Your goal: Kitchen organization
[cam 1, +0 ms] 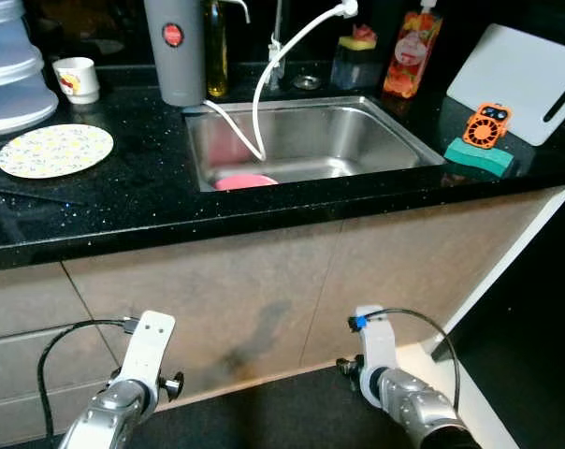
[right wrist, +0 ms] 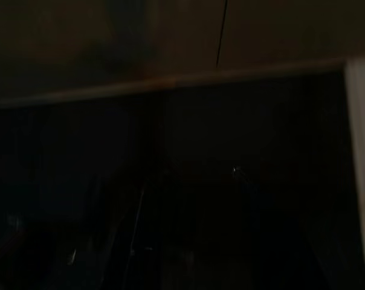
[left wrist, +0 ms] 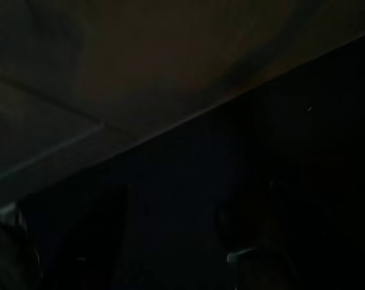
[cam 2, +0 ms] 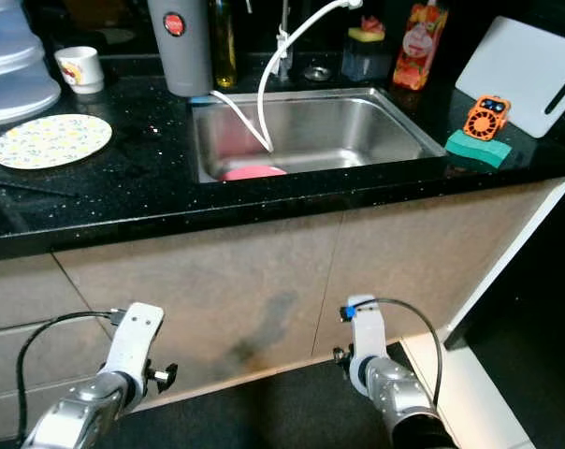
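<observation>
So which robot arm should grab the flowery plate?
Probably left. The flowery plate lies on the counter at the robot's left, above the left arm; the right arm hangs farther off.

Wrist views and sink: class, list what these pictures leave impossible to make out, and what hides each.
- Both grippers' fingers: wrist views are too dark; in the eye views the white pieces on the wrists hide most of them.
- Pink item in the sink: the sink's front wall hides most of it.
- Containers: cut by the left eye view's left edge.
- Bottle label: too small.
</observation>
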Controlling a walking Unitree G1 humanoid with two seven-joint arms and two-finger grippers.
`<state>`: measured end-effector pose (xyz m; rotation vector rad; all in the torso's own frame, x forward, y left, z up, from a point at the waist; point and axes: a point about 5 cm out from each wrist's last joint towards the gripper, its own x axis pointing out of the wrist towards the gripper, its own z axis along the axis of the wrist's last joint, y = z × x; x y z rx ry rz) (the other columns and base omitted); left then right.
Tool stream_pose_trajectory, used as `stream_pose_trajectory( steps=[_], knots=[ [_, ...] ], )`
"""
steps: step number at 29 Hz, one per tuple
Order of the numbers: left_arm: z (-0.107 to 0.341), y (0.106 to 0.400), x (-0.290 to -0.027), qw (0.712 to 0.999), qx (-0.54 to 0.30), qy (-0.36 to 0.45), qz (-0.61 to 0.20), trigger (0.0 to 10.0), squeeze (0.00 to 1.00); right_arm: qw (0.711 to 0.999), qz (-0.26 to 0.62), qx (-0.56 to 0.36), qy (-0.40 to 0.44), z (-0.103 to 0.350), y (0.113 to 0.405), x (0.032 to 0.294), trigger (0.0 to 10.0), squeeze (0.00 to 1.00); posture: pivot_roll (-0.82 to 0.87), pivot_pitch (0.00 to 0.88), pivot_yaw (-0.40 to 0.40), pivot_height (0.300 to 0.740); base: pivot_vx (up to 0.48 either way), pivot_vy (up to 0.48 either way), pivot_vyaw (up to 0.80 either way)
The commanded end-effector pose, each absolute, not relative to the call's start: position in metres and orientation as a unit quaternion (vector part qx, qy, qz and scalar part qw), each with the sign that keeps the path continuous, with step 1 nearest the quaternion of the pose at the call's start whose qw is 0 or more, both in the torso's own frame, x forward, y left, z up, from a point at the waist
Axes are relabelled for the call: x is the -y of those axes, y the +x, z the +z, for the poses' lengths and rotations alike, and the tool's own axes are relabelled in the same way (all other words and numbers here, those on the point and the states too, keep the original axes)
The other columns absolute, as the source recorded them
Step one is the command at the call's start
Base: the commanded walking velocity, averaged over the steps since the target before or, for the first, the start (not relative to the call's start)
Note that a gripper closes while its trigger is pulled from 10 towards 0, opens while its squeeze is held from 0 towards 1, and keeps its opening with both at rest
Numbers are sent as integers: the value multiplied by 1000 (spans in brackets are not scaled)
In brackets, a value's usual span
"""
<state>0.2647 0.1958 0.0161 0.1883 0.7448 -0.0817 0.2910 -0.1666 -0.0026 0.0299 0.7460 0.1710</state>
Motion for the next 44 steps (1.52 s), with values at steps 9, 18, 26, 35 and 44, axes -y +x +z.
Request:
stream_pose_trajectory(
  steps=[9, 18, 26, 35, 44],
  knots=[
    [-35, 241, -216, 915, -401, 0, 43, 10000, 0, 905, 5, -423, 52, -38, 260, 170, 10000, 0, -2, 92, -41, 740, 0, 0, 0],
    [-41, 242, -211, 923, -383, 16, 31, 10000, 0, 913, -7, -405, 57, -36, 264, 175, 10000, 0, -4, 95, -43, 740, 0, 0, 0],
    [-38, 247, -209, 929, -366, 14, 46, 10000, 0, 919, -21, -389, 67, -31, 270, 184, 10000, 0, -1, 100, -59, 740, 0, 0, 0],
    [-46, 237, -213, 925, -373, 5, 75, 10000, 0, 921, -29, -382, 64, -32, 268, 187, 10000, 0, -6, 85, -66, 740, 0, 0, 0],
    [-43, 243, -210, 929, -365, 11, 68, 10000, 0, 929, -42, -354, 100, -22, 279, 185, 10000, 0, 3, 89, -61, 740, 0, 0, 0]
  ],
)
